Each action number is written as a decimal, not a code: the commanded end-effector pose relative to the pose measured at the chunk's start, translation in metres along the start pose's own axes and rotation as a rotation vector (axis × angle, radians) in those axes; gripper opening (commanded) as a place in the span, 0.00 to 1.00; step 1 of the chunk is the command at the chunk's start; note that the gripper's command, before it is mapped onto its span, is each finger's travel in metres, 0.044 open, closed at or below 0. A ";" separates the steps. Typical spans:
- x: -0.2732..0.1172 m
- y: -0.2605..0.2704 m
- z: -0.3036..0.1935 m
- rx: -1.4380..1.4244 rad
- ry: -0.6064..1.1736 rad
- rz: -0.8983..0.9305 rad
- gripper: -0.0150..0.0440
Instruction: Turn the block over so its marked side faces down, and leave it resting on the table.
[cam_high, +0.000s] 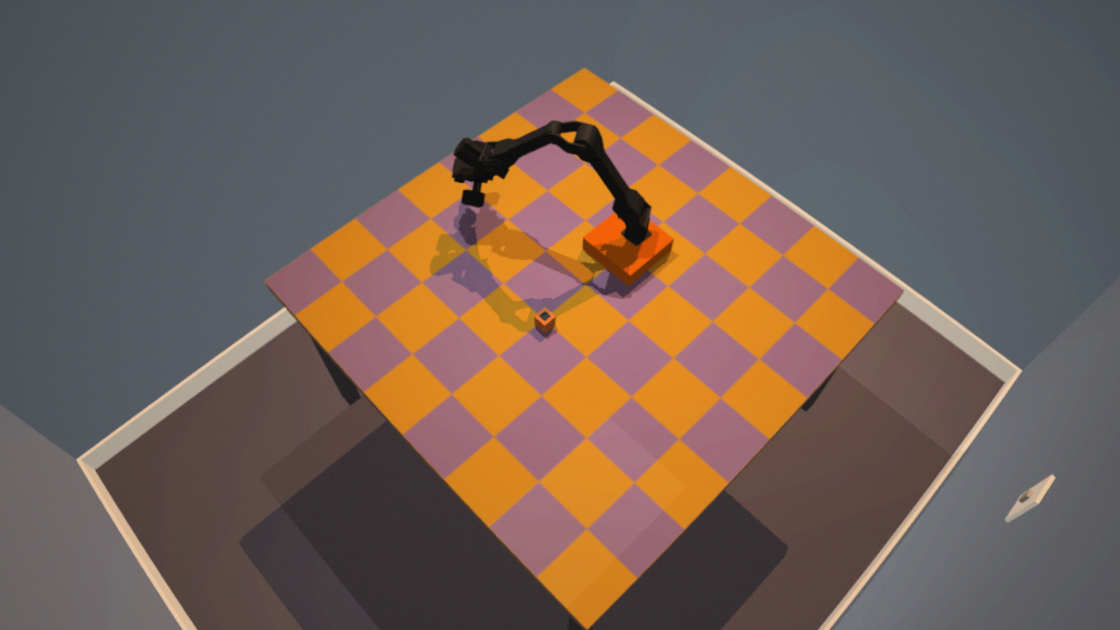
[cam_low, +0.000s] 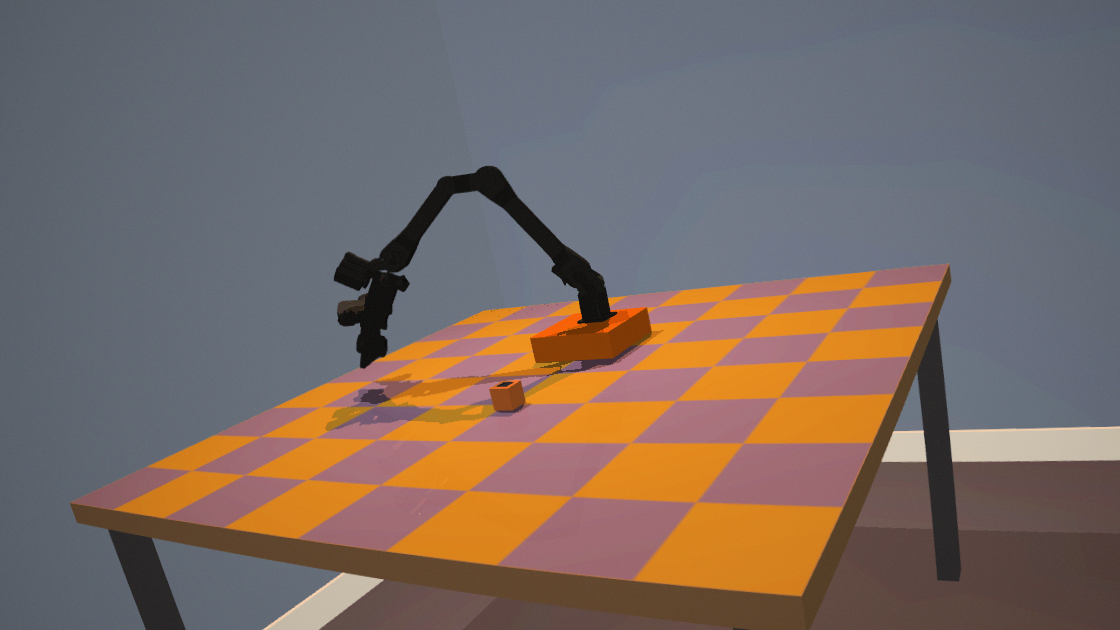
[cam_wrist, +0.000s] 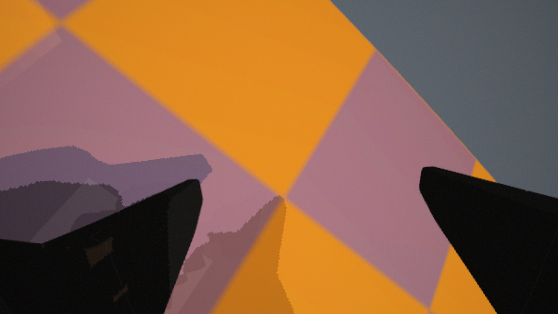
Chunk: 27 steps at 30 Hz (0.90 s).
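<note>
The block is a small orange cube on the checkered table. Its top face bears a dark square mark, so the marked side faces up. My gripper is open with nothing between its fingers. It hangs above the table, fingers pointing down, up and to the left of the block in the top view and well apart from it. The wrist view shows both fingertips wide apart over bare squares; the block is not in that view.
The arm stands on an orange base, to the right of and behind the block in the exterior view. The table's edge passes close to the right finger in the wrist view. Arm shadows fall between gripper and block.
</note>
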<state>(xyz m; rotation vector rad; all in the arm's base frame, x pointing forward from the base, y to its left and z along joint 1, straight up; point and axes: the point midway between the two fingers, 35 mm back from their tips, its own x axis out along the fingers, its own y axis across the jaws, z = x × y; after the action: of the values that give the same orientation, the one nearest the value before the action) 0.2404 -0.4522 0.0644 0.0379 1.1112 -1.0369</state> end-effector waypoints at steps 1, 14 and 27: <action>-0.027 0.054 0.017 -0.058 -0.013 0.108 1.00; -0.143 0.220 0.005 -0.245 0.038 0.414 1.00; -0.308 0.332 -0.105 -0.659 0.232 0.669 1.00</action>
<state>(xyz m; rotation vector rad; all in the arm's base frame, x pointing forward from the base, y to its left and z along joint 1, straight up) 0.3925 -0.0488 0.0851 0.0146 1.4199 -0.1238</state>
